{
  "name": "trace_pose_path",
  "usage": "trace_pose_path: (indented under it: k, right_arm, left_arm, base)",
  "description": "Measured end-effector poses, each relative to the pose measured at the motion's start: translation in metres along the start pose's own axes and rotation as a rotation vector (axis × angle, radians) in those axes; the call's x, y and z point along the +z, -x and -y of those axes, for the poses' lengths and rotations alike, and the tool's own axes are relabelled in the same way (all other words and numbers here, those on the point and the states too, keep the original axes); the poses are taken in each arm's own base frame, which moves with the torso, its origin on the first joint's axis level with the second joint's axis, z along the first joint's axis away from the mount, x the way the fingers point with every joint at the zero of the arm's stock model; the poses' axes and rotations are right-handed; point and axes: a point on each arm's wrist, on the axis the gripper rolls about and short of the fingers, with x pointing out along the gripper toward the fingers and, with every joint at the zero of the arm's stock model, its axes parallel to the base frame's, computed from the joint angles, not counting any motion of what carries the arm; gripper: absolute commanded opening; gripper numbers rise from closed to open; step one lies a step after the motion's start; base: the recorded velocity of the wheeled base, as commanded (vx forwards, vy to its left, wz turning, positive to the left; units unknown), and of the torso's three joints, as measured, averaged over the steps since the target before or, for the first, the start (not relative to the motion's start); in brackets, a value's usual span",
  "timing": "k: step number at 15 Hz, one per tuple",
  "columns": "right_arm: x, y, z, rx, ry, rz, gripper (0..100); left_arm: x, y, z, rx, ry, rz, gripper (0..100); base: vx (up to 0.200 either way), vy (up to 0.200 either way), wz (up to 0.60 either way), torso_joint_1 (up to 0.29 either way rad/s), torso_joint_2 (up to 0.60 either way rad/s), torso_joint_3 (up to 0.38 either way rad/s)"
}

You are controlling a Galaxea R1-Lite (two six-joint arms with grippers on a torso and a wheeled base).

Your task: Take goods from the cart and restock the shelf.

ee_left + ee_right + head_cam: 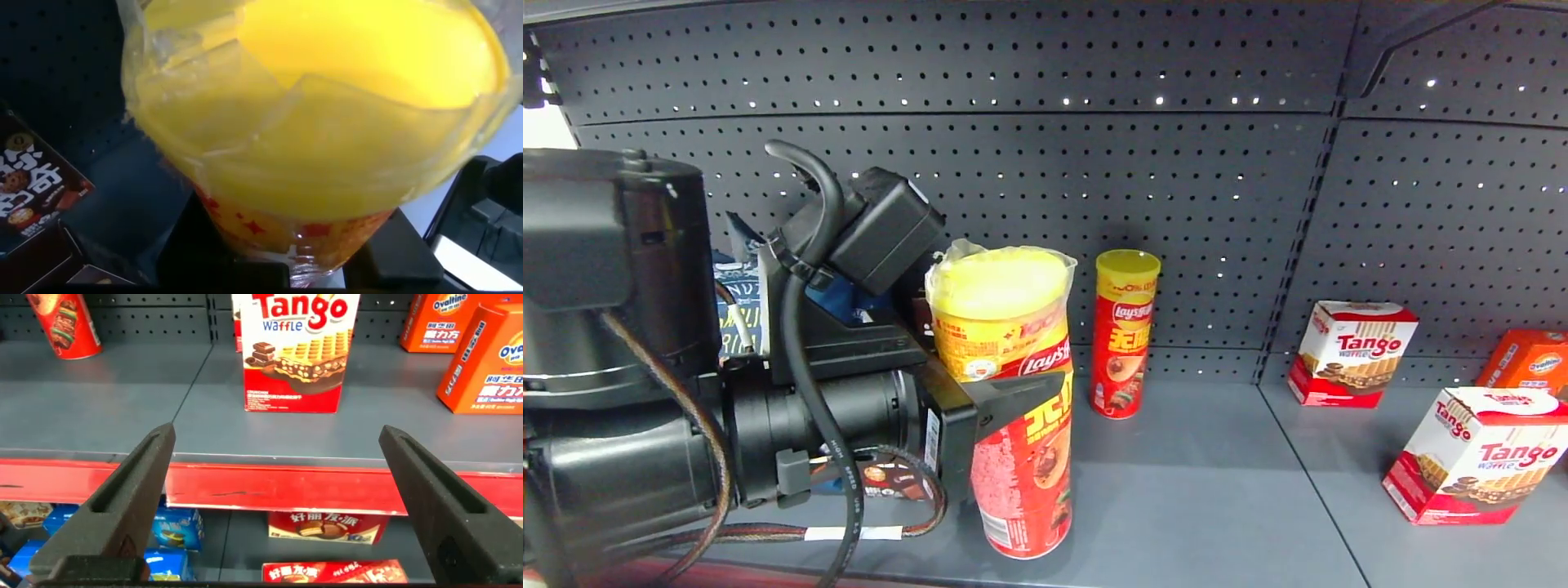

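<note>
We face a dark grey pegboard back panel (pixel 1094 163), with pinpoints of light shining through some of its holes. A slotted upright (pixel 1311 245) splits it into two bays. Beyond the fingers (pixel 122 506) of the right gripper (pixel 276 431) stretches the grey shelf (pixel 122 400). Its red strip (pixel 286 486) runs across the front edge between the two fingers, and a lower level (pixel 241 539) sits beneath that strip.

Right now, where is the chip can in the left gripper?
Head view: chip can at front left of the shelf, in the left gripper, nearer than the second can.
</note>
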Motion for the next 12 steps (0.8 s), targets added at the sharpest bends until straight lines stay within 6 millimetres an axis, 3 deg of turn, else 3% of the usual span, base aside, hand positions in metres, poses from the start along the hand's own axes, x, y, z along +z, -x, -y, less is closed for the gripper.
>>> trace_pose_path:
  k: [12]
  right_arm:
    - [0.0, 0.0, 0.0, 0.002, -0.001, 0.0, 100]
  left_arm:
    - [-0.0055, -0.0002, -0.0015, 0.005, 0.003, -0.015, 0]
  base:
    - [0.0, 0.0, 0.0, 0.0, 0.0, 0.0]
